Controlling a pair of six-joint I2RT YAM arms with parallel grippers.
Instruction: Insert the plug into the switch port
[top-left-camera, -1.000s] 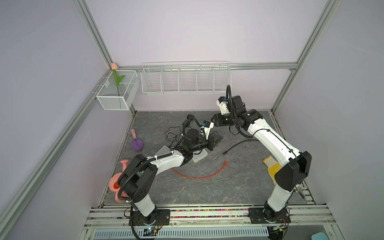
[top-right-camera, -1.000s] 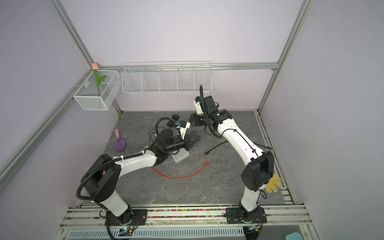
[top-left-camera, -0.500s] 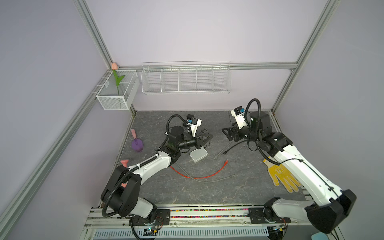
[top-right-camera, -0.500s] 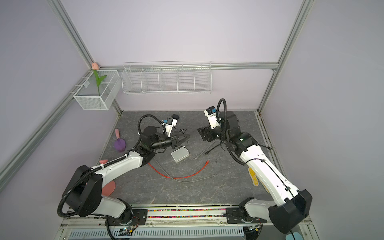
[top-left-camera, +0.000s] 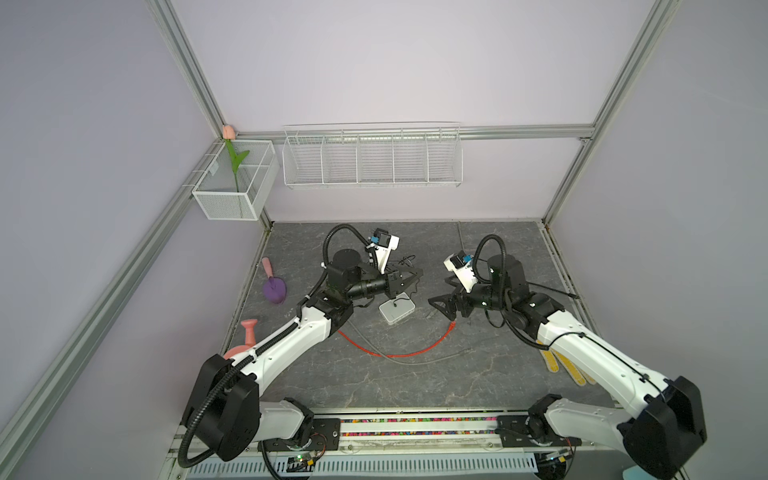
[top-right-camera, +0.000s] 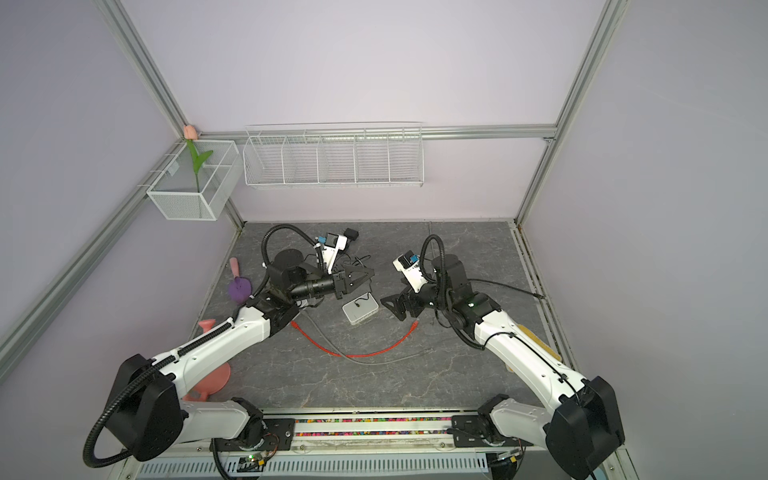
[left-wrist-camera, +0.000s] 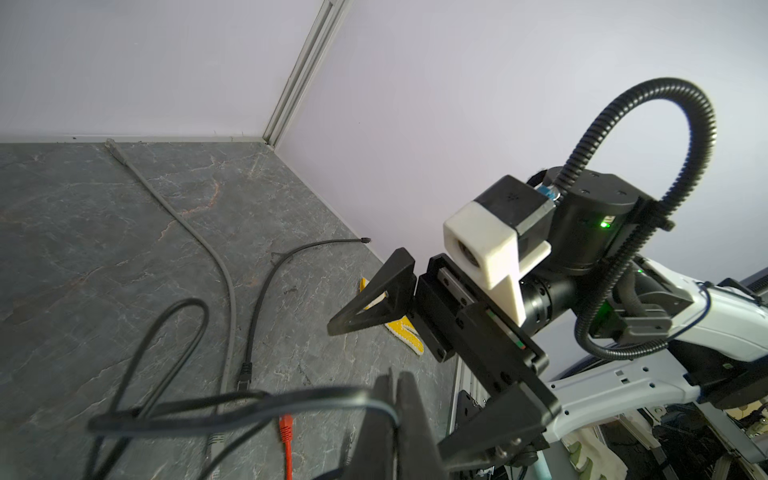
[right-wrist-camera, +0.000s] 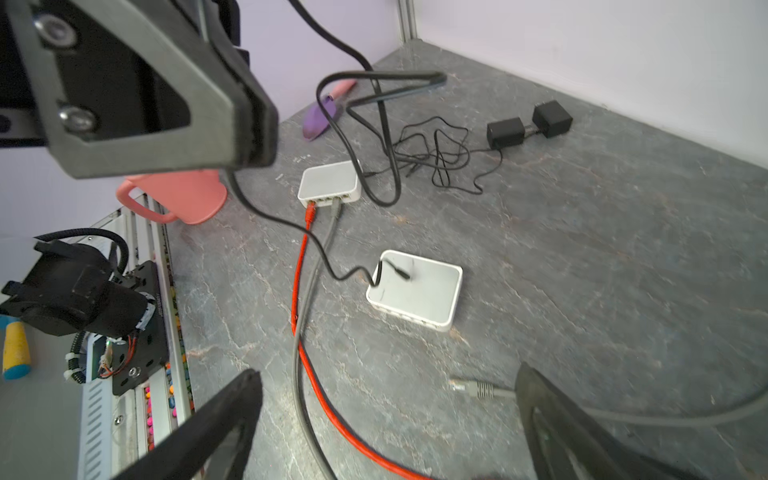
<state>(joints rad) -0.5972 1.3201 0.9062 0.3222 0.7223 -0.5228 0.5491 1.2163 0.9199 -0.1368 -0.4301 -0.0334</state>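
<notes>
I found the left gripper (top-left-camera: 413, 280), held level over the centre of the grey marbled worktop (top-left-camera: 374, 390), clenched on a thin black cable (right-wrist-camera: 307, 235); its plug (right-wrist-camera: 401, 274) lay atop the white plastic switch (top-left-camera: 398, 312). The right gripper (top-left-camera: 441, 312) gaped nearby.

Switch (top-left-camera: 400, 312) (top-right-camera: 360, 312) (right-wrist-camera: 419, 295): small white box with rounded corners, lying flat mid-scene and turned askew in both top views. A row of ports (right-wrist-camera: 409, 318) runs along one side face.

Plug (right-wrist-camera: 402, 274): thin black barrel tip, lying loose on the switch's top near one edge, in no port. Its black cable (right-wrist-camera: 338, 277) drops over that edge and rises left to my left gripper (right-wrist-camera: 249, 137), which is clamped on it.
</notes>
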